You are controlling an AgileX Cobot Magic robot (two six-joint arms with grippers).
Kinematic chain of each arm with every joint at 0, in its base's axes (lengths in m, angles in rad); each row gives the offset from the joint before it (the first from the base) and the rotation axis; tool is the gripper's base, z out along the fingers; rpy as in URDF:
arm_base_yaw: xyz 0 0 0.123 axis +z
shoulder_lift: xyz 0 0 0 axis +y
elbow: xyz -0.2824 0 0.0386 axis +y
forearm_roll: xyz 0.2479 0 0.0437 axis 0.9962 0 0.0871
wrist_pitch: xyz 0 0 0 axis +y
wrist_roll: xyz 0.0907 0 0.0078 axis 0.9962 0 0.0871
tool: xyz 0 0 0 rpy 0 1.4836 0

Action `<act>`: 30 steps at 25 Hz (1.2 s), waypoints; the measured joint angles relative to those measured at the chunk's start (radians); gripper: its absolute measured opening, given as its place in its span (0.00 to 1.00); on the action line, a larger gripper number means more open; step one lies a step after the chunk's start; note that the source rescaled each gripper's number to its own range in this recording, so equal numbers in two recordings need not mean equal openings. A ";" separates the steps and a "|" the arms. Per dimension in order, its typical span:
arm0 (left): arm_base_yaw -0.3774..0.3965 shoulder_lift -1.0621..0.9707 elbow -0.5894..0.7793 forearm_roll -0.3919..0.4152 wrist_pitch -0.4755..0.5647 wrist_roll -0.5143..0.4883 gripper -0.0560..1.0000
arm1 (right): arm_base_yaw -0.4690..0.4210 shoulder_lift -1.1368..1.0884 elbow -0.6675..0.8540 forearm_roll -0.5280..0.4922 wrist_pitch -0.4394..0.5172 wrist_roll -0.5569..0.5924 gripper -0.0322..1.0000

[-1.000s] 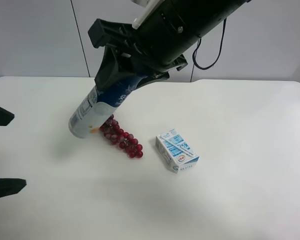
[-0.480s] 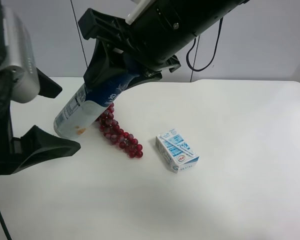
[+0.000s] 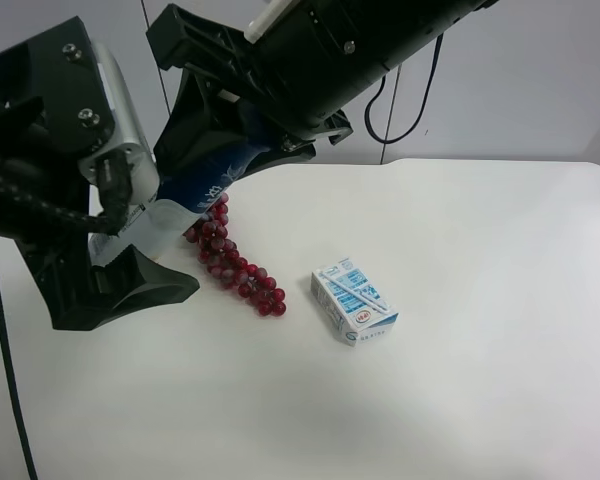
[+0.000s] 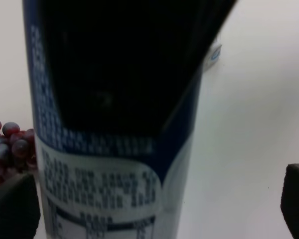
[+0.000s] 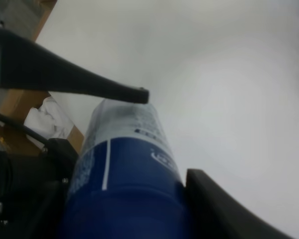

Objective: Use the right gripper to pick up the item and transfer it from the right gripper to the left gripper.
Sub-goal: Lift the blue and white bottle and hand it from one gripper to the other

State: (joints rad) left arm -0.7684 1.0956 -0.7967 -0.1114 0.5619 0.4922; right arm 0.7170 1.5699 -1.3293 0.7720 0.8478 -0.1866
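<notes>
**A:** What had changed in that last second?

**B:** The left gripper (image 3: pixel 140 235) had swung in from the exterior view's left edge, where only its tips had shown. Its fingers now stood spread on either side of the bottle's (image 3: pixel 195 190) white lower end. The right gripper (image 3: pixel 220 150), pinching the blue upper part, had held the bottle nearly still. The bottle hung tilted, clear of the bench (image 3: pixel 480 250), near the grapes (image 3: pixel 240 275).

**A:** And for the handover?

**B:** Nearly set, I judged. The left gripper had only to close before the right let go.

**A:** What couldn't you make out?

**B:** The cap was buried in the right gripper, and the base sat behind the left gripper's silver plate. I couldn't tell whether the left fingers touched the bottle. In the left wrist view its upper half was dark and blurred.
</notes>
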 joint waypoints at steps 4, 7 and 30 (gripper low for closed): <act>0.000 0.024 0.000 0.000 -0.023 0.000 0.90 | 0.000 0.000 0.000 0.000 0.000 0.000 0.04; 0.000 0.034 0.000 0.000 -0.027 0.000 0.83 | 0.000 0.000 0.000 0.000 0.000 0.000 0.04; 0.000 0.034 0.000 0.015 -0.044 0.040 0.11 | 0.001 0.000 0.000 0.001 0.028 -0.021 0.04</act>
State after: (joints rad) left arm -0.7684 1.1300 -0.7967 -0.0965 0.5183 0.5319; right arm 0.7179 1.5699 -1.3293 0.7727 0.8755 -0.2072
